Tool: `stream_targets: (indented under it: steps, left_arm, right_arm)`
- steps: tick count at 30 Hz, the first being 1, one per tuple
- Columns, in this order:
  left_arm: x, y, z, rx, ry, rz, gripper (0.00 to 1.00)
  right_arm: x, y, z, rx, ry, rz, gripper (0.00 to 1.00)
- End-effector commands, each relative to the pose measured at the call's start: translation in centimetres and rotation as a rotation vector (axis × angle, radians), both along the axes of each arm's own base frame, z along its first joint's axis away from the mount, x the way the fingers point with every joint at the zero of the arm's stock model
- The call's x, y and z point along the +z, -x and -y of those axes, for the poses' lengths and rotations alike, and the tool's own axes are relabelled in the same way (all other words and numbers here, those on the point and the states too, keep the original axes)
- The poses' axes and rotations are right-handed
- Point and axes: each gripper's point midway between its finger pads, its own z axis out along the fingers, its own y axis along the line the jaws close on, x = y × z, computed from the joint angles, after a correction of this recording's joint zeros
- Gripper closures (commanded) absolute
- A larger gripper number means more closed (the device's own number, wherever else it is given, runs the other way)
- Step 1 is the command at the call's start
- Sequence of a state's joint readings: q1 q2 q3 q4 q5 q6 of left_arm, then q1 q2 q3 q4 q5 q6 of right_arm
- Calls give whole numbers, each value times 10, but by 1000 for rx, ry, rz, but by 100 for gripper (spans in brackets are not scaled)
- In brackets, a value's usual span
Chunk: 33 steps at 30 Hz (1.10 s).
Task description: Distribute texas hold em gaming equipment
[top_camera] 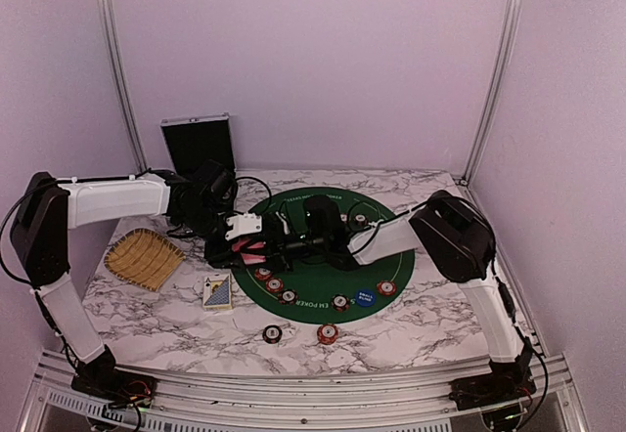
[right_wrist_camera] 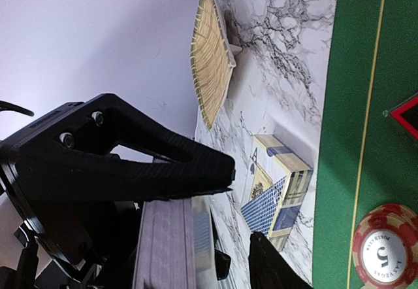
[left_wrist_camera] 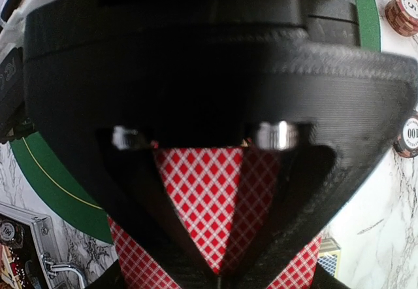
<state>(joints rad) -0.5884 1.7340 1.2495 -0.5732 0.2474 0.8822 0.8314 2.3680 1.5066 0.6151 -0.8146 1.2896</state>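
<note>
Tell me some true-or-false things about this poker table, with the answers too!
1. The straw tray sits on the left side of the table. True.
2. The blue disc is inside the straw tray. False: it lies on the green mat.
3. The left claw has red-backed cards between its fingers. True.
4. The silver case lies flat on the green mat. False: it stands upright at the back of the table, off the mat.
5. Two chips lie on the marble in front of the mat. True.
</note>
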Motion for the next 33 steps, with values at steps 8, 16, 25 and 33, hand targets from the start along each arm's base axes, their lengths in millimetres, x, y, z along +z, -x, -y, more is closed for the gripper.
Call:
stream_targets:
  steps: [8, 16, 25, 33]
  left_arm:
    - [13, -2, 0, 9, 9, 40, 68]
    - [14, -2, -3, 23, 2, 45, 71]
    - [11, -2, -8, 23, -16, 53, 73]
    - [10, -2, -10, 34, -15, 45, 75]
  right_arm:
    - [6, -11, 16, -47, 109, 75, 56]
    - [13, -9, 18, -41, 92, 76, 63]
    - [26, -6, 24, -36, 83, 100, 55]
    - [34, -6, 30, -41, 74, 111, 52]
